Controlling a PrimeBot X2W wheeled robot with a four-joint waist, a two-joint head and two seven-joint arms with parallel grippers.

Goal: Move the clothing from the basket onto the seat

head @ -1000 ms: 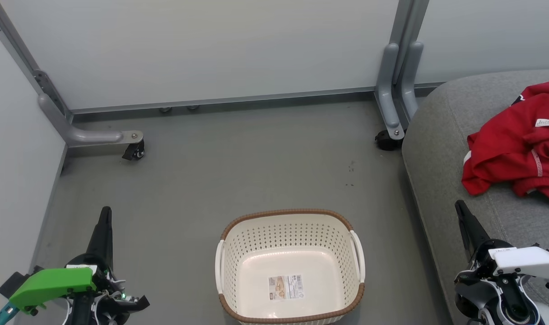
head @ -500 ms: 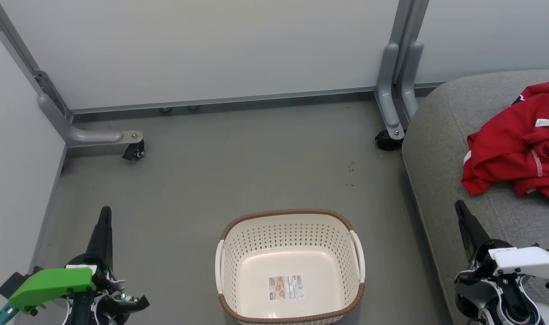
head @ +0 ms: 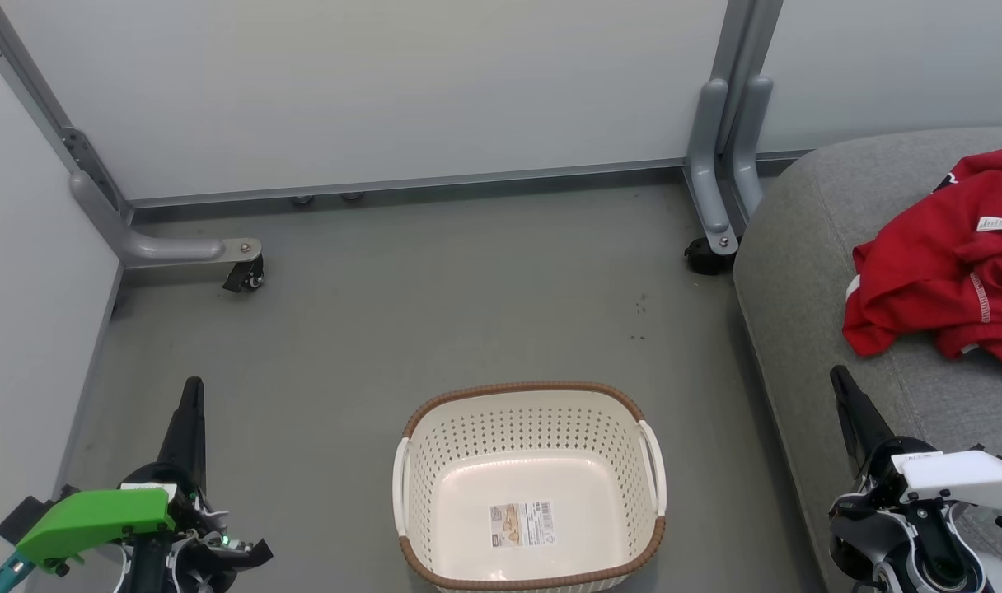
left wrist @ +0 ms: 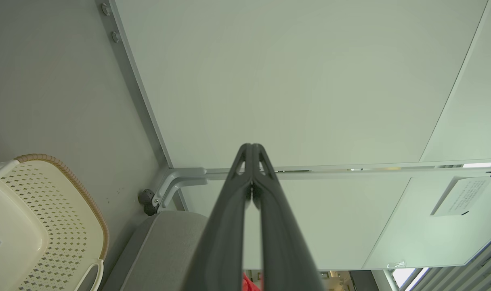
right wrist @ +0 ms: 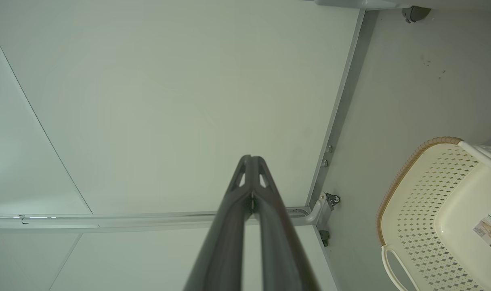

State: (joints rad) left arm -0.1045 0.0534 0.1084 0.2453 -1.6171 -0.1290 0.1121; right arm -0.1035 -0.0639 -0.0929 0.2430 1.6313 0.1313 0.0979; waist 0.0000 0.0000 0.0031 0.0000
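**Basket empty, red clothing on the seat, both grippers closed on nothing**

The grey floor (head: 435,296) runs to pale wall panels (head: 386,91) on wheeled grey feet. At the floor's right edge stands the grey seat (head: 806,272). In the head view the red clothing (head: 929,263) lies crumpled on the seat's top, well in from its rounded left edge, with a small white label (head: 997,223) facing up. The left wrist view catches the seat's corner and just a sliver of red low between its fingers.

The cream basket (head: 526,387) stands upright on the floor, near the seat's left edge but apart from it. It holds no clothing, and the sticker (head: 522,525) on its bottom is bare. Each wrist view takes in one end of it.

The left gripper (head: 191,391) hangs over the floor left of the basket, and the right gripper (head: 839,377) hangs over the seat's near left edge. In the head view each is a single dark spike. The wrist views show each pair of fingertips pressed together, gripping nothing.

A paper notice (left wrist: 461,196) on a panel appears in the left wrist view.
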